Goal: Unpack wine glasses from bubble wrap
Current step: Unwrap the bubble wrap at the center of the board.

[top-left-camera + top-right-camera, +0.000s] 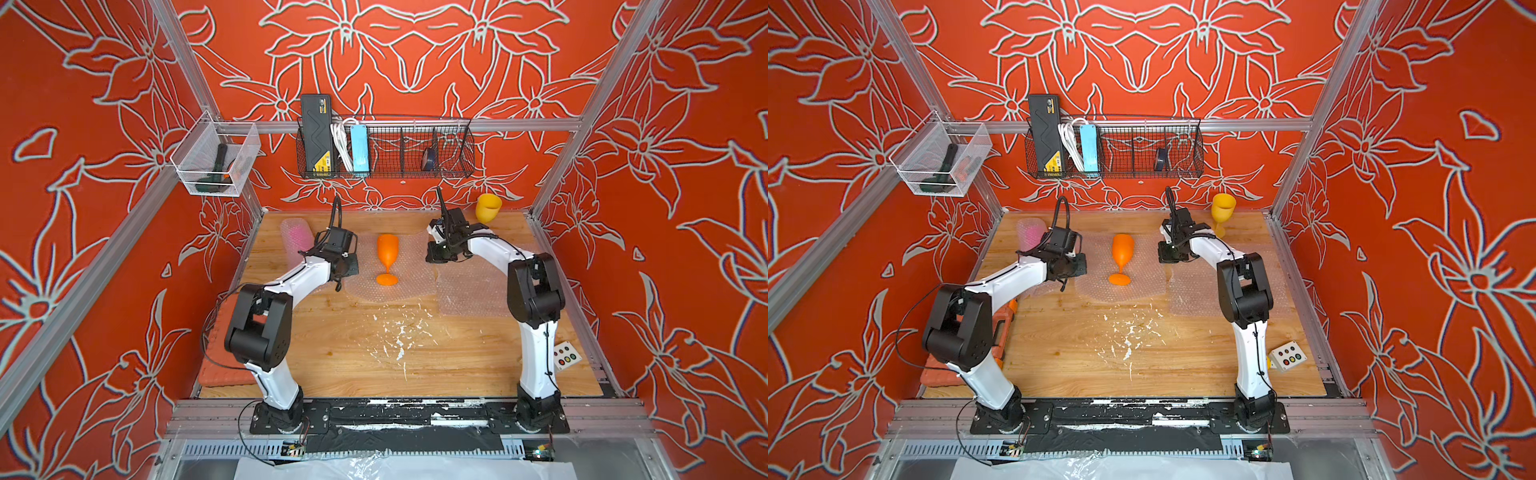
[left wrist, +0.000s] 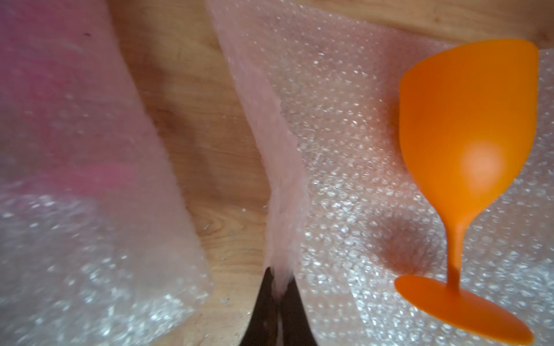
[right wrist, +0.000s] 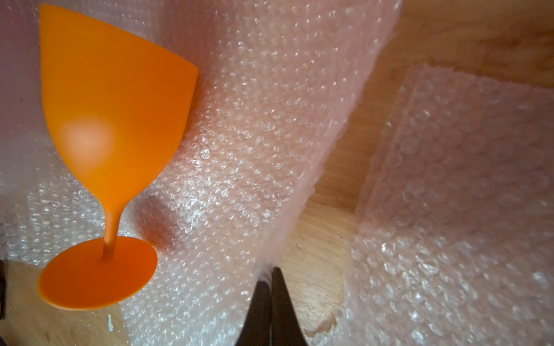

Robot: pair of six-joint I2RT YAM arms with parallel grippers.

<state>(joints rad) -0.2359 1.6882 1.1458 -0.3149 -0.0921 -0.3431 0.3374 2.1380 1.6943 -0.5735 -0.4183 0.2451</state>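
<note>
Magenta-pink goblet inside rolled clear bubble-wrap tube: only blurred colour, shape unreadable.
Yellow plastic goblet: stem, foot hidden behind right arm in a top view.
Black left pincer, black right pincer: fingers cut by picture edge in wrist views. Pinched edge of flat clear bubble-wrap sheet lost between tips. Both pincers partly hidden under wrists in both top views.
</note>
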